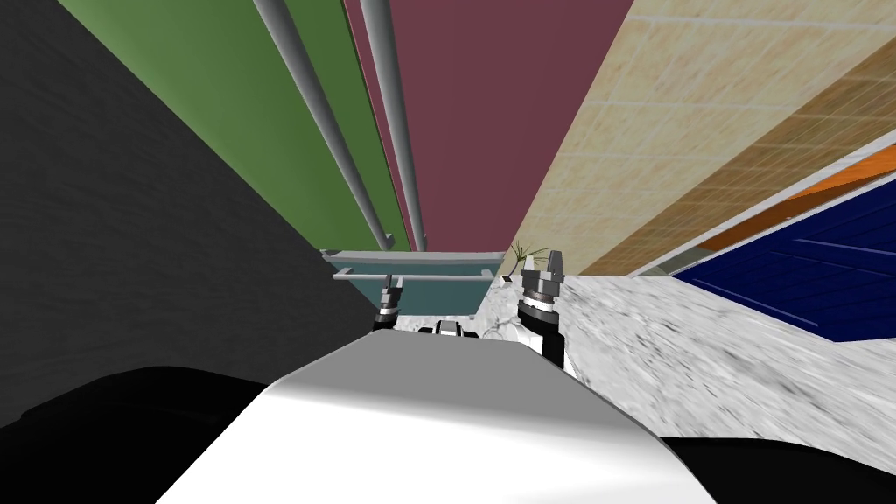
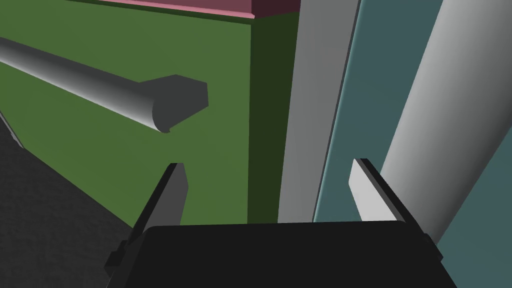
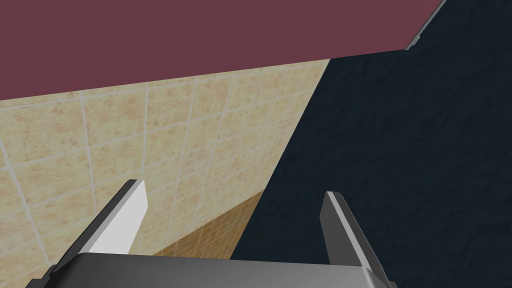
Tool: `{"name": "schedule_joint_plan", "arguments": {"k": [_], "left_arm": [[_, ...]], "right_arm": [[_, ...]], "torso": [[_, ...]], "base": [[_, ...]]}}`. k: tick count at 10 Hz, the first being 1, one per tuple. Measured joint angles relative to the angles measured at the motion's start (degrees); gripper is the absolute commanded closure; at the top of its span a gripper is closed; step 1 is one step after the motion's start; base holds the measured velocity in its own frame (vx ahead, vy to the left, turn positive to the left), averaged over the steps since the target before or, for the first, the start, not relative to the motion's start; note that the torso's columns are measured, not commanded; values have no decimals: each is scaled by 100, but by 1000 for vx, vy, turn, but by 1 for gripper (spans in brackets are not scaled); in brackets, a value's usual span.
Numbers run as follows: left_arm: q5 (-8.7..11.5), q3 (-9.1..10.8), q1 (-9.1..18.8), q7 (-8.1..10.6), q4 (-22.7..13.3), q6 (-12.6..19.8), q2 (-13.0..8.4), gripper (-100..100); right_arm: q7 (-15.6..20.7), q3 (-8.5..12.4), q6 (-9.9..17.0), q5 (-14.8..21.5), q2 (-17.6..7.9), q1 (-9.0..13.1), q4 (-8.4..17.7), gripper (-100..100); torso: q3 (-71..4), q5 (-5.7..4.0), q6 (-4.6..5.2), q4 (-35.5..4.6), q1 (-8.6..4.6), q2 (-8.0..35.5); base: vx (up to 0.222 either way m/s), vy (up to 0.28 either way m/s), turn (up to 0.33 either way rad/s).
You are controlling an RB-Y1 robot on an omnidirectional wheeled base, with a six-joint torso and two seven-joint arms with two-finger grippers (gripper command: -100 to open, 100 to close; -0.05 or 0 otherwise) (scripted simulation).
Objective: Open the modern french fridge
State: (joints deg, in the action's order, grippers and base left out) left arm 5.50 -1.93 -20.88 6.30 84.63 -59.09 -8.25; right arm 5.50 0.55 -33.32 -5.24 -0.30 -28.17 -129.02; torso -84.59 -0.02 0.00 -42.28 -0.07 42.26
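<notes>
Directly ahead, the fridge (image 1: 472, 105) fills the view, its green door (image 2: 100, 140) and maroon door (image 1: 490, 175) rigid and probably heavy; the long grey bar handle (image 2: 100, 92) offers the grip. Left end effector (image 2: 266, 164) hovers spread near the handle's foot, and right end effector (image 3: 235, 190) is likewise spread. No lettering is legible.

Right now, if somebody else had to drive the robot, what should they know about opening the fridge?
Left gripper: open, empty, near the lower end of the handle of the green door, beside the teal drawer.
Right gripper: open, empty, off to the fridge's right.
The maroon door and the green one look shut.
Done: parked at the fridge. Left: grip a handle, pull the door open.
</notes>
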Motion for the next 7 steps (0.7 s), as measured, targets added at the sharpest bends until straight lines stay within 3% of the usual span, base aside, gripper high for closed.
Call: {"name": "schedule_joint_plan", "arguments": {"k": [7], "left_arm": [[-5, 58, 127, 104, -849, -605, 132, -100]], "right_arm": [[0, 0, 0, 0, 0, 0, 0, 0]], "torso": [[-30, 29, 29, 40, 16, -65]], "base": [[32, -25, 12]]}}
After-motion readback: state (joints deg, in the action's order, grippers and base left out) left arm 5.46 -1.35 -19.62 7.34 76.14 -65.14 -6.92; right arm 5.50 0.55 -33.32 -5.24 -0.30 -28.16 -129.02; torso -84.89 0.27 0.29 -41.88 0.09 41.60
